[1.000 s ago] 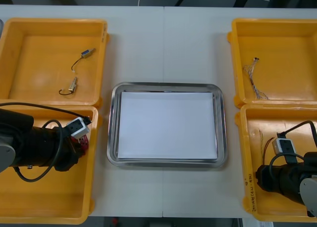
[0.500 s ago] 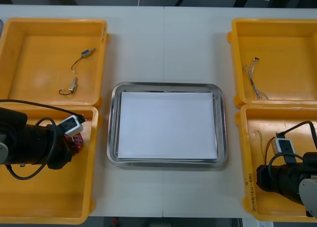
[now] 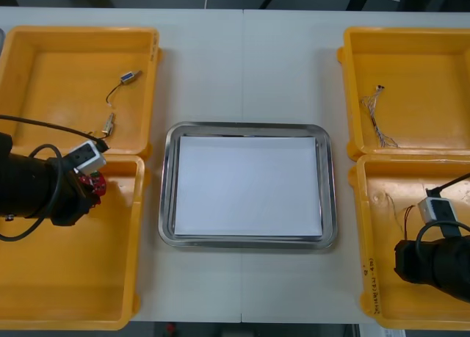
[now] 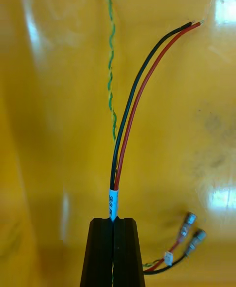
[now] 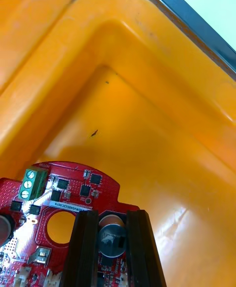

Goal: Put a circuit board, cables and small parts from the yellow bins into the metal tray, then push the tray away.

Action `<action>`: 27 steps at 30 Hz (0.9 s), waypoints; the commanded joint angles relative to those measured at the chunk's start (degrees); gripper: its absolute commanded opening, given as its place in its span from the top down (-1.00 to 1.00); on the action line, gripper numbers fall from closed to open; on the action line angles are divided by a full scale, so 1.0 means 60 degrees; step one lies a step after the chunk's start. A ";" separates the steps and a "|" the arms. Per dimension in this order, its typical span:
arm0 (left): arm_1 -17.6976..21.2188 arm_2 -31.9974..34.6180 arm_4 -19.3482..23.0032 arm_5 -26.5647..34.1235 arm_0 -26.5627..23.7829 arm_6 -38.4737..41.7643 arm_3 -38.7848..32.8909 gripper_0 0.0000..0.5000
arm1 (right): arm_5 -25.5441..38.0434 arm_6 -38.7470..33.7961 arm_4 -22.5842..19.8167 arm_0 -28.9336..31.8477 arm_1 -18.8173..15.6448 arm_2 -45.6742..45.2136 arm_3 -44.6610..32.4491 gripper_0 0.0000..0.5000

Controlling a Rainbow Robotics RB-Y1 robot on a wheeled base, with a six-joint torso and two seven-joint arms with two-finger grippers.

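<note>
Pick-up in hand: your left jaws clamp the circuit board (image 5: 73,188), right jaws the red-and-black cable (image 4: 128,120); next, lift both clear toward the metal tray (image 3: 248,128).

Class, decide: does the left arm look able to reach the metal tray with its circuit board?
Likely yes. The left gripper, shut on the circuit board, is in the near left yellow bin beside the metal tray; only the bin's wall intervenes. The right gripper holds a cable over the near right bin.
</note>
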 commanded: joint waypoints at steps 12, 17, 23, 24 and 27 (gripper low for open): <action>-0.0763 0.1741 0.0365 0.1384 0.0121 -0.0026 -0.0516 1.00 | 0.3078 -0.0394 -0.2735 -0.0838 -0.0991 -0.2874 -0.2149 1.00; -0.0836 0.1799 0.0307 0.1985 -0.0172 0.0911 -0.1000 1.00 | 0.3606 -0.0423 -0.3189 -0.1336 -0.1401 -0.3109 -0.2164 1.00; -0.0924 0.1887 0.0292 0.2571 -0.0406 0.2083 -0.1659 1.00 | 0.3863 -0.0350 -0.3336 -0.2259 -0.1870 -0.3094 -0.2149 1.00; -0.0953 0.1902 0.0292 0.2688 -0.0480 0.2303 -0.1791 1.00 | 0.3863 -0.0365 -0.3380 -0.2478 -0.1958 -0.3065 -0.2105 1.00; -0.1100 0.1931 0.0263 0.3113 -0.0729 0.2859 -0.2084 1.00 | 0.3863 -0.0394 -0.3819 -0.2991 -0.2324 -0.3021 -0.1768 1.00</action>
